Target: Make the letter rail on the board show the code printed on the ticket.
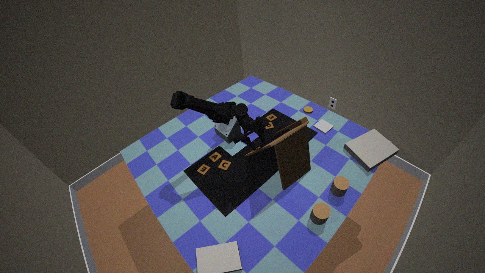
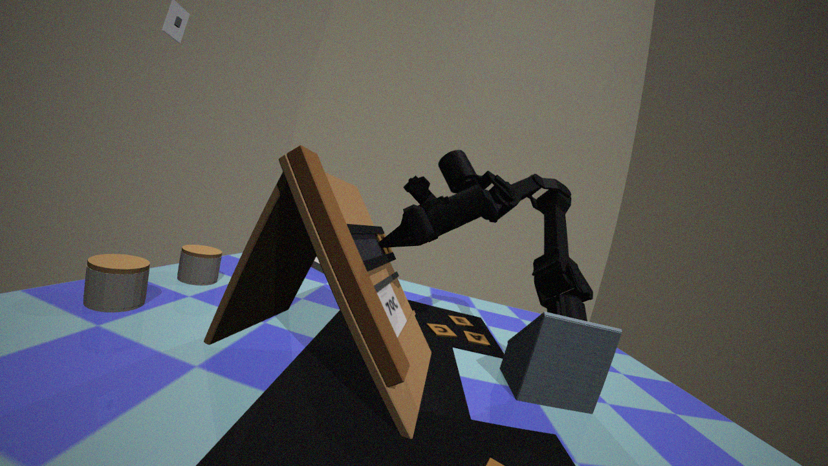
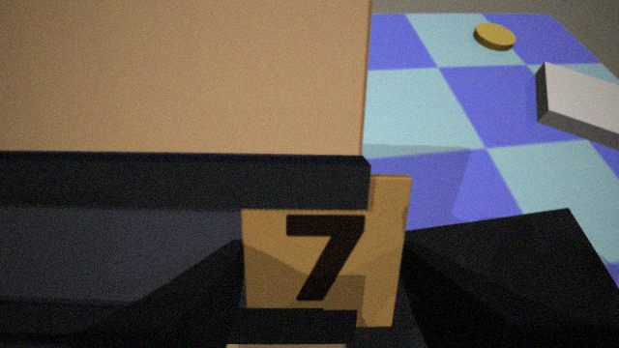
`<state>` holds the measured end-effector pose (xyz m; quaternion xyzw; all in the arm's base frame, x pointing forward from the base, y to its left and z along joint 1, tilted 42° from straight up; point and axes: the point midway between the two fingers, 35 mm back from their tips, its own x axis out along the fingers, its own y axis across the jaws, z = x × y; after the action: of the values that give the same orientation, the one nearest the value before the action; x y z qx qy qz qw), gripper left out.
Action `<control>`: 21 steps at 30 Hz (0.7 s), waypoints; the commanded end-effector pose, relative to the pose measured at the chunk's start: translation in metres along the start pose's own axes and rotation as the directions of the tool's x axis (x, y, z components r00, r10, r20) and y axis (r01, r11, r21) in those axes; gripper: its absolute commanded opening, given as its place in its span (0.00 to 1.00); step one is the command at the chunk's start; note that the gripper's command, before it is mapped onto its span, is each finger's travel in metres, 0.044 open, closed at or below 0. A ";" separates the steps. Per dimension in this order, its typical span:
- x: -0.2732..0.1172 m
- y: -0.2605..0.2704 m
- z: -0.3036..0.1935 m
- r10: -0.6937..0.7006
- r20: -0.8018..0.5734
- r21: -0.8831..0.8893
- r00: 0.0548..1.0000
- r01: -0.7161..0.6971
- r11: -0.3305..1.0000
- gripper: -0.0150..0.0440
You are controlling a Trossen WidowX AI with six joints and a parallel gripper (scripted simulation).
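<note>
My gripper [image 1: 259,145] [image 2: 383,244] [image 3: 322,252] is shut on the 7 tile [image 3: 271,261]. The tile reads upright and sits mostly inside the black rail [image 3: 184,181] [image 2: 367,230]; its right part sticks out of the open end. No other tile shows in the visible part of the rail. The leaning wooden board [image 3: 184,77] [image 2: 347,194] bears a ticket [image 2: 399,321] that reads 7QC. Flat on the black mat [image 1: 225,203] lie a C tile [image 1: 224,165] [image 2: 441,330], an A tile [image 1: 215,156] [image 2: 477,338] and an E or 3 tile [image 1: 203,168]. Beyond lies a tile like Q [image 1: 269,125], partly hidden.
Another E or 3 tile [image 1: 271,117] lies at the mat's far end. Two lidded jars [image 1: 319,214] [image 1: 339,185] stand behind the board. A thick pale block [image 1: 371,147], a thin white square [image 1: 323,126] and a yellow disc [image 1: 307,109] [image 3: 494,36] lie farther right.
</note>
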<state>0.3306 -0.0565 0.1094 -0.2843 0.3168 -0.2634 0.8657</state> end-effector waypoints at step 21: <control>0.000 0.010 0.000 0.000 -0.003 0.000 1.000 0.000 1.000 0.25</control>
<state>0.3327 -0.0509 0.1051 -0.2842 0.3171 -0.2632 0.8657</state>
